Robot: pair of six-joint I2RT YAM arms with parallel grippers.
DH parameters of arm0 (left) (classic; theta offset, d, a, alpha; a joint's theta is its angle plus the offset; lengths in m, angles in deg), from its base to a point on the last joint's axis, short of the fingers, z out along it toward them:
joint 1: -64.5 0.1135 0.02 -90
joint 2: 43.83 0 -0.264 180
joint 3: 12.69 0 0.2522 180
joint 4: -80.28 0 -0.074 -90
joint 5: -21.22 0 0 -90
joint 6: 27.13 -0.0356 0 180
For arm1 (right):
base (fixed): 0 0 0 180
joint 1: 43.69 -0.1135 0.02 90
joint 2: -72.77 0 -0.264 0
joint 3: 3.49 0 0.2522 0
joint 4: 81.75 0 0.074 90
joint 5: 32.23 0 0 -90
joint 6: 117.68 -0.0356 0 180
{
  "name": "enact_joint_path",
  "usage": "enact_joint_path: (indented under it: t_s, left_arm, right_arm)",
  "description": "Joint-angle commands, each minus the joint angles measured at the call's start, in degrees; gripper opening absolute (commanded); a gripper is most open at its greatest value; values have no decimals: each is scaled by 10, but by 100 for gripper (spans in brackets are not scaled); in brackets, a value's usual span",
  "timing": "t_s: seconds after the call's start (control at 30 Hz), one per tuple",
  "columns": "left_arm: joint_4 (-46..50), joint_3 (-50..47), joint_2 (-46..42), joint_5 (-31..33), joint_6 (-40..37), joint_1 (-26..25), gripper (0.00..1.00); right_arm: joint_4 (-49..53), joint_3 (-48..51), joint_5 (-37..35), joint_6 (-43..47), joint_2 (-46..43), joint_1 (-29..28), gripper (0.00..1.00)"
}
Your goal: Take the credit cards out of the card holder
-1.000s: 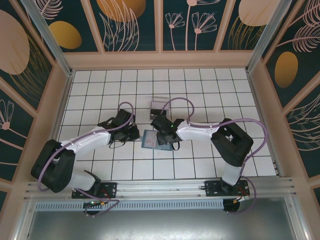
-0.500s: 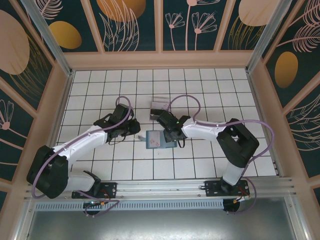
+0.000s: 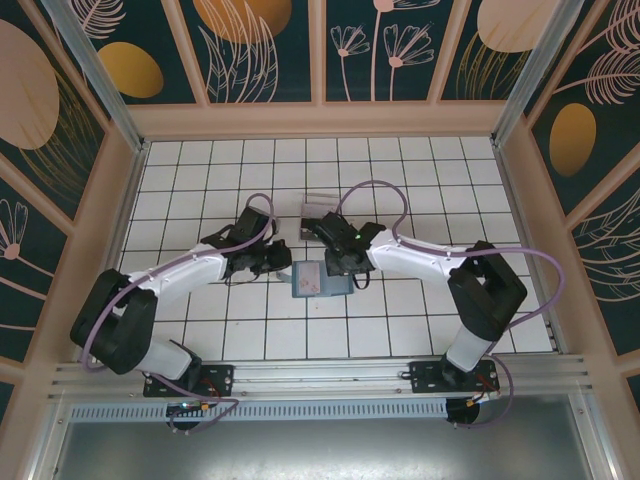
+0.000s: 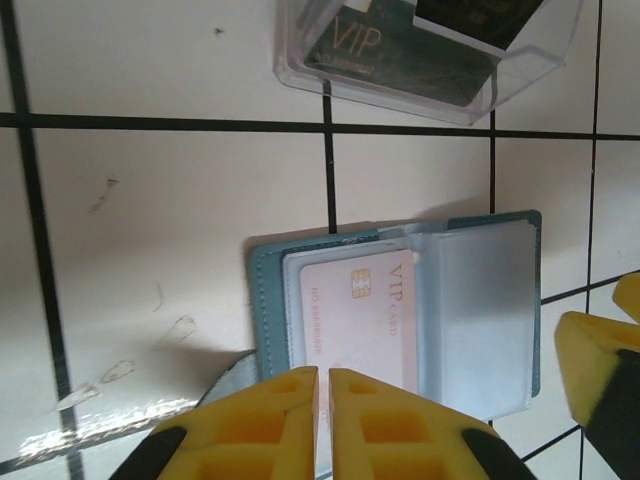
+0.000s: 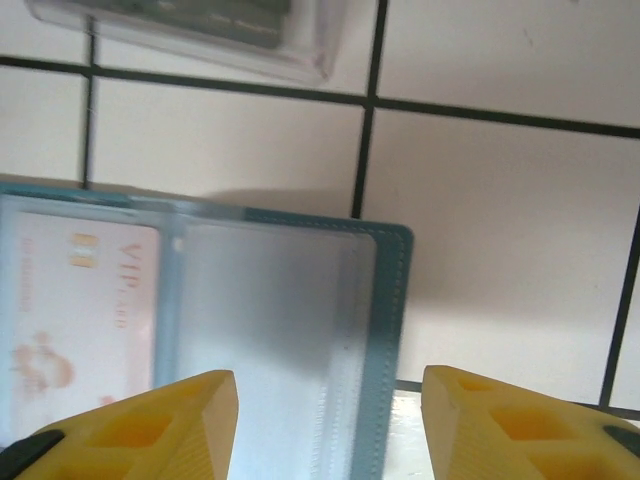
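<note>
The slate-blue card holder (image 3: 318, 281) lies open on the tiles, between both grippers. A white VIP credit card (image 4: 358, 320) sits in its left clear pocket; the right pocket (image 5: 265, 340) looks empty. My left gripper (image 4: 322, 378) is shut, its yellow fingertips over the holder's near left edge and the card's end. My right gripper (image 5: 330, 400) is open, its fingers (image 5: 160, 420) straddling the holder's right half. A dark VIP credit card (image 4: 395, 55) lies in the clear tray.
The clear plastic tray (image 3: 320, 212) stands just beyond the card holder, also seen as the clear tray (image 5: 200, 30) in the right wrist view. My right gripper's yellow finger (image 4: 598, 360) shows at the holder's right edge. Wooden walls (image 3: 320, 118) ring the tiled floor.
My left gripper has moved right, up to the card holder's left edge. The right gripper has shifted a little farther back over the right half, and its elbow has swung right.
</note>
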Motion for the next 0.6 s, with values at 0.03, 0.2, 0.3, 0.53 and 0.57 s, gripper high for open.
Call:
enact_joint_path:
  t_s: [0.03,0.2,0.3,0.53,0.57]
  left_arm:
    - [-31,-13,20,-27,5,-1,11]
    - [-63,-38,32,-42,21,-1,9]
    - [-71,-45,35,-46,23,-2,8]
    - [-103,-58,42,-57,47,-13,6]
    - [-105,-57,43,-56,51,-16,5]
  right_arm:
    - [11,-39,38,-24,-20,-6,47]
    - [-45,-39,126,-44,-11,-5,31]
    - [-88,-27,181,-65,0,-2,23]
    - [-180,18,251,-103,40,11,15]
    - [-190,24,257,-106,47,14,14]
